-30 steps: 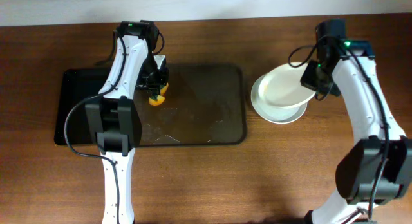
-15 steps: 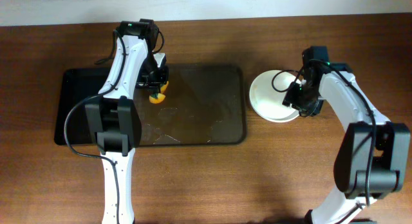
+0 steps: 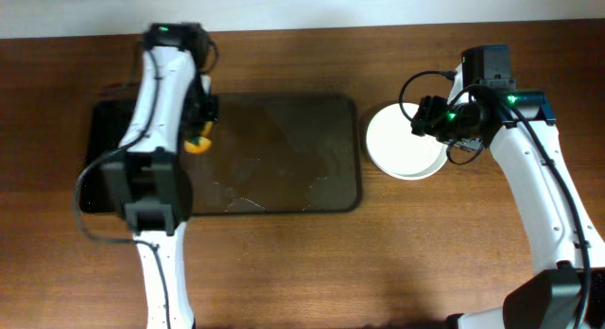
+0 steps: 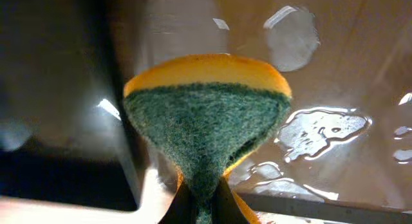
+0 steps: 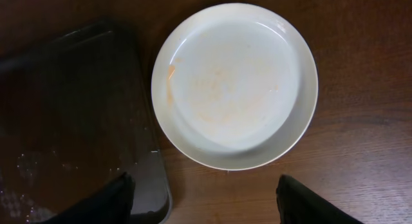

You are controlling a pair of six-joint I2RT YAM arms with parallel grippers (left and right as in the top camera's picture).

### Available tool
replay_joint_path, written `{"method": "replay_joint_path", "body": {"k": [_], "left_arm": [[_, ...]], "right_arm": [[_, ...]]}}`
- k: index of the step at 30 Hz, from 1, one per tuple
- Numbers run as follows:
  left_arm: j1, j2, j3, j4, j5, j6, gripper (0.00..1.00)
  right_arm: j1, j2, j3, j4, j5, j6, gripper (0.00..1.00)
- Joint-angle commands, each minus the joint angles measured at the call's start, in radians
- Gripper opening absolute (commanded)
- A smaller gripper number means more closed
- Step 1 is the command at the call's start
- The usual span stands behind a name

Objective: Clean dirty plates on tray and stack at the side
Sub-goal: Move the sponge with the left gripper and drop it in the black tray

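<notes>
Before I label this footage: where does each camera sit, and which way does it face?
Overhead: fixed above the table, facing straight down; left arm, right arm, tray and plate show.
Left wrist: facing down along the left end effector, shut on the sponge.
Right wrist: facing down at the plate; open right end effector at the bottom edge.
Shared: overhead and right wrist show plate and tray.

Two trays (image 3: 293, 149) (image 3: 99, 149) — one sponge (image 3: 197, 145) — stacked plates (image 3: 402, 149)

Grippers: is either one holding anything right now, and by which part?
Left gripper pinches the sponge by one squeezed end, green side facing its camera. Right gripper is open above the plate, holding nothing.
</notes>
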Motion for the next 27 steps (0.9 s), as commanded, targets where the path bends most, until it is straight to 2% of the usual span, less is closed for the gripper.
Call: {"method": "replay_joint_path", "body": {"k": [1,4,7,10,13,14,15,18,20,22,27], "left_arm": [[0.079,-0.116,0.011,0.040,-0.181,-0.164,0.01],[0.159,-0.114,-0.043,0.135,-0.211,-0.257,0.01],[0.227,-0.114,-0.206,0.292,-0.210,-0.322,0.01],[0.259,-0.114,-0.393,0.450,-0.208,-0.336,0.01],[0.263,-0.114,-0.509,0.543,-0.208,-0.336,0.02],[0.263,-0.114,-0.515,0.545,-0.208,-0.336,0.36],[0.263,-0.114,-0.514,0.551,-0.208,-0.334,0.96],[0.263,-0.114,-0.510,0.549,-0.208,-0.330,0.99],[0.263,-0.124,-0.475,0.499,-0.208,-0.330,0.99],[0.263,-0.159,-0.399,0.423,-0.208,-0.330,0.99],[0.241,-0.441,-0.228,0.291,-0.208,-0.330,0.99]], "right_arm": [[0.002,-0.016,0.009,0.003,-0.006,-0.009,0.77],[0.002,-0.016,0.009,0.007,-0.006,-0.013,0.80],[0.002,-0.015,0.009,0.008,-0.005,-0.020,0.84],[0.002,-0.015,0.009,0.018,-0.005,-0.019,0.85],[0.002,-0.014,0.009,0.018,-0.006,-0.019,0.85],[0.002,-0.014,0.009,0.018,-0.006,-0.019,0.85],[0.002,-0.014,0.009,0.017,-0.006,-0.019,0.85],[0.002,-0.014,0.009,0.011,-0.006,-0.019,0.85],[0.002,-0.014,0.009,0.011,-0.006,-0.015,0.92],[0.002,-0.016,0.009,0.015,-0.007,-0.015,0.93],[0.002,-0.081,0.067,-0.038,-0.062,-0.035,0.94]]}}
